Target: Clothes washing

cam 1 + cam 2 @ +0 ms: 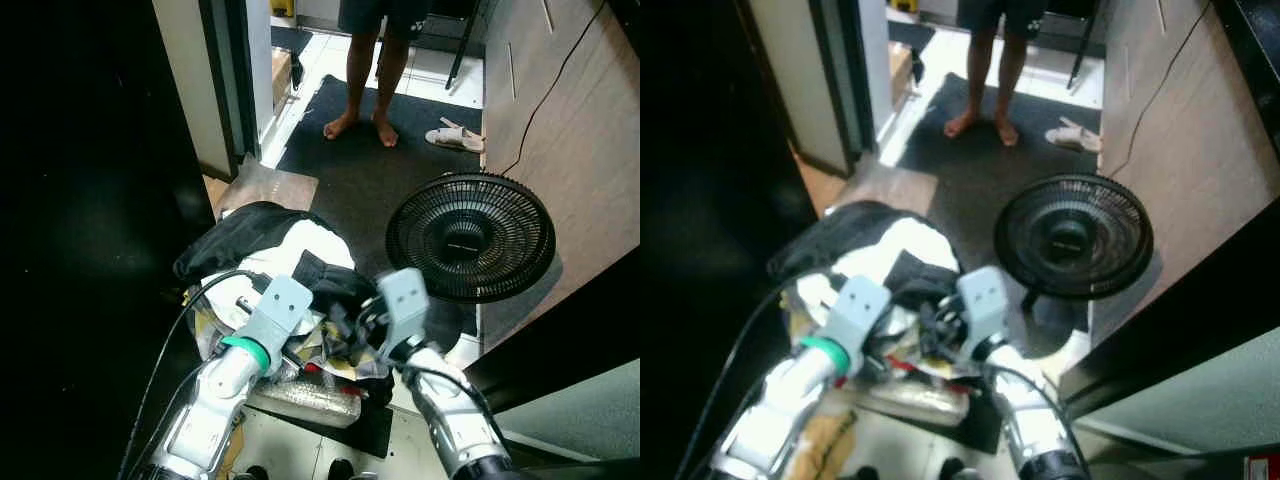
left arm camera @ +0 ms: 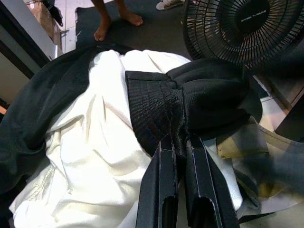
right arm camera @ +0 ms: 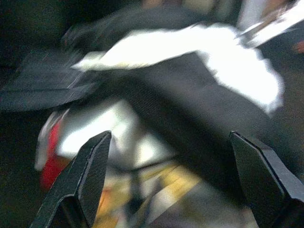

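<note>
Both silver arms reach forward and down from the bottom of the head views toward a heap of laundry on the floor. In the left wrist view the left gripper (image 2: pixel 179 147) has its two black fingers (image 2: pixel 161 185) drawn close together, pinching a fold of the black ribbed garment (image 2: pixel 190 102) right at their tips. That garment is bunched into a knot-like gather where the fingers meet it and spreads out on both sides, lying on top of a crumpled white cloth (image 2: pixel 95 156). A dark smooth garment (image 2: pixel 42 104) wraps around the far edge of the white cloth.

The right gripper (image 3: pixel 175 147) hangs just over the pile with its fingers (image 3: pixel 90 166) spread wide apart, nothing between them; its wrist view is blurred, showing black and white fabric with patches of red and yellow underneath.

Seen from the head, the pile of clothes (image 1: pixel 275 250) sits on the floor at the edge of a dark mat (image 1: pixel 360 170), beside a black floor fan (image 1: pixel 470 238) lying tilted face-up to the robot's right. A clear plastic package (image 1: pixel 305 400) lies against the near side of the heap. Farther off, a person's bare feet (image 1: pixel 360 127) stand on the mat, with pale sandals (image 1: pixel 455 137) nearby.
</note>
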`<state>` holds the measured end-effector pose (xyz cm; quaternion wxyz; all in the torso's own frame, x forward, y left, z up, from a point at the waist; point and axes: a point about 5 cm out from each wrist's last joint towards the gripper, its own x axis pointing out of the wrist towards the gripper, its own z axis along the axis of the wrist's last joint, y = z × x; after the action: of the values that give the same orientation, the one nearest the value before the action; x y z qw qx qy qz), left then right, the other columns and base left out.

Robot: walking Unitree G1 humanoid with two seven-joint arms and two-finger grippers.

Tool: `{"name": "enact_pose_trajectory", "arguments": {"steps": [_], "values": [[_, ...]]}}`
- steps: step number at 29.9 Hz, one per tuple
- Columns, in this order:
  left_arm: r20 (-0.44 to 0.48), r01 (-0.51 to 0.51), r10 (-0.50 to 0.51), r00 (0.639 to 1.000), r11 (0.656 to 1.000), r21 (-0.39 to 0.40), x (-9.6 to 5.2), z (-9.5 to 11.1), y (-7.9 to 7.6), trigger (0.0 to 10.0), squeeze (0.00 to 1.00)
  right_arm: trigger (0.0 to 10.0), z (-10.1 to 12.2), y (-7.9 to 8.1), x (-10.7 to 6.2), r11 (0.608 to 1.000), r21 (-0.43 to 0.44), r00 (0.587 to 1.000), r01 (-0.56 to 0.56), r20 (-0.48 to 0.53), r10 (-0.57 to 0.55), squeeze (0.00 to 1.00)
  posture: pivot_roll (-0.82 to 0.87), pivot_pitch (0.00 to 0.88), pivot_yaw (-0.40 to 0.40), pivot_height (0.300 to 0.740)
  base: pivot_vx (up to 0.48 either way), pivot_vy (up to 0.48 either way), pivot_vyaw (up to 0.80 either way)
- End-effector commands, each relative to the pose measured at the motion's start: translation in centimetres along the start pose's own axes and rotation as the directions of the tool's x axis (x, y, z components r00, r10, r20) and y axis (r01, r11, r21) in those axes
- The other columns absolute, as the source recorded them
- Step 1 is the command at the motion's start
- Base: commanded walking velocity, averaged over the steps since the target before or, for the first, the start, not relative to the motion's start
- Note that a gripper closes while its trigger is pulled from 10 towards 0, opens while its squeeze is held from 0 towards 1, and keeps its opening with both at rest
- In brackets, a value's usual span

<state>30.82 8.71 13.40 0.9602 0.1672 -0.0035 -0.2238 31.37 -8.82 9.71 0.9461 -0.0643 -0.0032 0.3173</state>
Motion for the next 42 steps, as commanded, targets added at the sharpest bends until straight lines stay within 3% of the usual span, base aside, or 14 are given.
{"name": "enact_pose_trajectory", "arguments": {"steps": [1,7,9,11,13,17,18,20,22,29,35,41,42], "values": [[-0.02,0.007,-0.007,1.0,1.0,-0.004,-0.2,-0.4,-0.4,10.0,0.0,10.0,-1.6,0.8,-0.6,0.999,-0.005,0.997,-0.042,-0.064,0.042,0.0,0.02,0.229,0.039,0.74,0.0,0.0,0.0],[-0.018,-0.011,0.011,1.0,1.0,-0.002,-0.1,-0.3,-0.3,10.0,0.0,10.0,-1.5,1.0,-1.2,0.998,-0.039,0.998,-0.039,-0.057,0.037,0.0,0.03,0.224,0.032,0.74,0.0,0.0,0.0],[-0.02,-0.013,0.013,1.0,1.0,-0.002,-0.1,-0.4,-0.2,10.0,0.0,10.0,-1.1,0.0,-1.4,0.998,-0.056,0.998,0.04,-0.036,-0.042,0.0,0.02,0.22,0.032,0.74,0.0,0.0,0.0],[-0.02,-0.013,0.013,1.0,1.0,-0.002,-0.1,-0.4,-0.2,10.0,0.0,10.0,-1.1,0.0,-1.4,0.998,-0.056,0.998,0.04,-0.036,-0.042,0.0,0.02,0.22,0.032,0.74,0.0,0.0,0.0],[-0.022,-0.011,0.011,1.0,1.0,-0.001,0.1,-0.4,-0.2,10.0,0.0,10.0,-1.1,-1.7,-1.3,0.987,-0.076,0.987,0.145,-0.053,-0.149,0.0,0.01,0.219,0.038,0.74,0.0,0.0,0.0],[-0.023,-0.01,0.01,1.0,1.0,-0.001,0.3,-0.3,-0.2,10.0,0.0,10.0,-1.2,-2.5,-1.3,0.978,-0.085,0.978,0.191,-0.068,-0.197,0.0,0.01,0.22,0.039,0.74,0.0,0.0,0.0],[-0.021,-0.009,0.009,1.0,1.0,-0.001,0.6,-0.2,-0.2,10.0,0.0,10.0,-1.3,-3.5,-1.1,0.966,-0.094,0.966,0.239,-0.077,-0.246,0.0,0.01,0.22,0.039,0.74,0.0,0.0,0.0],[-0.019,-0.011,0.011,1.0,1.0,0.002,1.0,0.0,-0.1,10.0,0.0,10.0,-1.1,-4.3,-0.6,0.96,-0.102,0.959,0.259,-0.087,-0.268,0.0,0.0,0.236,0.046,0.74,0.0,0.0,0.0],[-0.007,-0.018,0.018,1.0,1.0,0.01,2.2,0.6,0.4,10.0,0.0,10.0,-0.1,-5.1,1.1,0.967,-0.082,0.964,0.241,-0.095,-0.248,0.0,0.0,0.252,0.049,0.74,0.0,0.0,0.0],[0.007,-0.031,0.031,0.999,0.999,0.014,2.7,1.3,0.9,10.0,0.0,10.0,-0.1,-4.0,2.5,0.984,-0.061,0.976,0.169,-0.132,-0.176,0.0,0.01,0.271,0.045,0.74,0.0,0.0,0.0],[0.008,-0.049,0.049,0.999,0.999,0.007,2.5,1.1,1.2,10.0,0.0,10.0,-1.8,-1.3,3.2,0.996,-0.08,0.974,0.038,-0.218,-0.055,0.0,0.03,0.289,0.027,0.74,0.0,0.0,0.0],[0.006,-0.054,0.054,0.999,0.999,0.005,2.5,1.0,1.2,10.0,0.0,10.0,-1.9,-0.5,3.5,0.995,-0.098,0.974,-0.015,-0.227,-0.007,0.0,0.03,0.289,0.023,0.74,0.0,0.0,0.0],[0.006,-0.059,0.059,0.998,0.998,0.003,2.5,1.0,1.3,10.0,0.0,9.0,-1.6,-0.5,3.6,0.994,-0.11,0.979,-0.027,-0.205,0.004,0.0,0.03,0.287,0.019,0.74,0.0,0.0,0.0]]}}
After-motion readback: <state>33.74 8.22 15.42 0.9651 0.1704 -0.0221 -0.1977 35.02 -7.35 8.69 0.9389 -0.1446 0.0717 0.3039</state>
